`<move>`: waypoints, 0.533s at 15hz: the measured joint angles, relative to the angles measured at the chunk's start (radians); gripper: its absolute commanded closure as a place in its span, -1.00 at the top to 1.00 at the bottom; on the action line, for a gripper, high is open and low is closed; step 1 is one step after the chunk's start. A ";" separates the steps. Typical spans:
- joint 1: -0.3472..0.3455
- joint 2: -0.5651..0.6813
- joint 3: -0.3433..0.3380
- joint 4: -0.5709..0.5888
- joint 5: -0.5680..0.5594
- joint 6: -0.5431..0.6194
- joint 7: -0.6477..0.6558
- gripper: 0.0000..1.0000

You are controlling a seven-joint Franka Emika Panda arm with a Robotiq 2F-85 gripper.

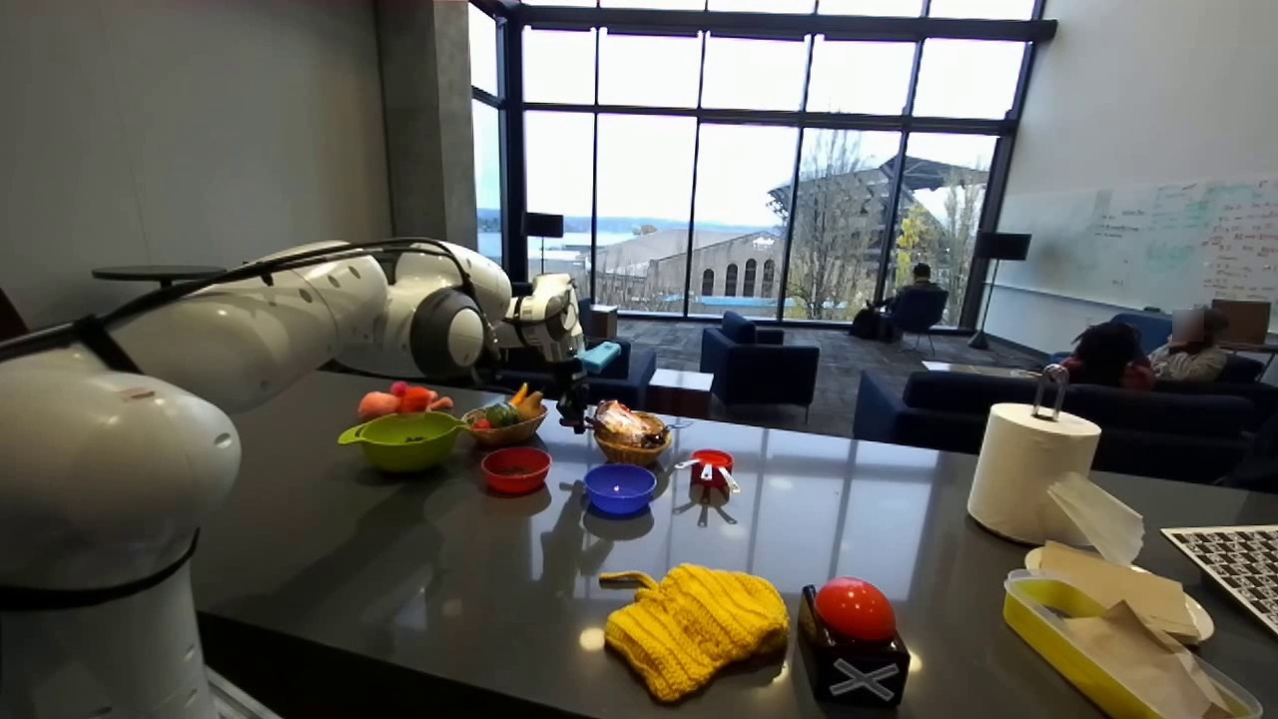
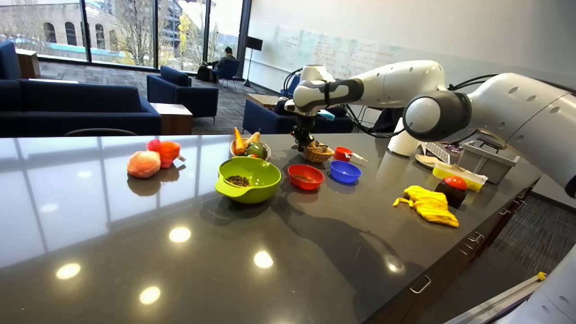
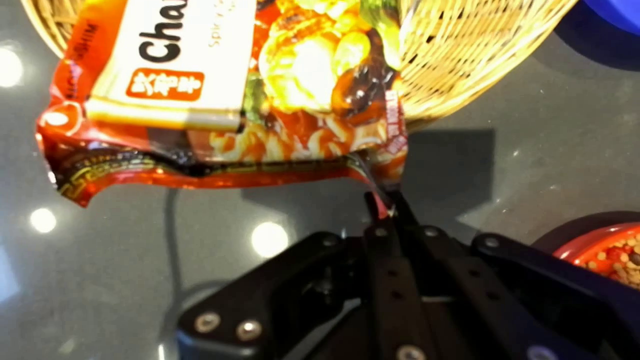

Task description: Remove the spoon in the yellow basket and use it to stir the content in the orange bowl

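Note:
The yellowish wicker basket (image 1: 636, 454) stands on the dark counter, also in an exterior view (image 2: 315, 157) and at the top of the wrist view (image 3: 460, 70). A red-orange noodle packet (image 3: 200, 110) lies tilted over its rim; it also shows in an exterior view (image 1: 627, 423). My gripper (image 3: 387, 207) is nearly closed, with a corner of the packet pinched between its fingertips. It hangs down beside the basket in both exterior views (image 1: 574, 423) (image 2: 300, 146). I cannot make out a spoon; the packet covers much of the basket. A red bowl with pale lumps is visible.
A red bowl (image 2: 306, 172) of grain bits and a blue bowl (image 1: 619, 489) stand close by. A green bowl (image 2: 261, 180), a vegetable basket (image 1: 504, 433) and red measuring cups (image 1: 712, 465) are near. A yellow knitted mat (image 1: 699, 629) and red button (image 1: 856, 609) lie towards the front.

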 measured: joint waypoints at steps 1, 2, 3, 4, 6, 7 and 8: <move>0.006 0.000 -0.006 0.000 0.000 0.000 0.009 -0.98; 0.014 0.000 -0.013 0.000 -0.001 0.000 0.021 -0.98; 0.023 0.000 -0.020 0.000 -0.001 0.000 0.032 -0.98; 0.032 0.000 -0.027 0.000 -0.003 0.000 0.045 -0.98; 0.052 0.000 -0.041 0.000 -0.012 0.000 0.074 -0.98; 0.063 0.000 -0.048 0.000 -0.017 0.000 0.090 -0.98; 0.072 0.000 -0.056 0.000 -0.023 0.000 0.108 -0.98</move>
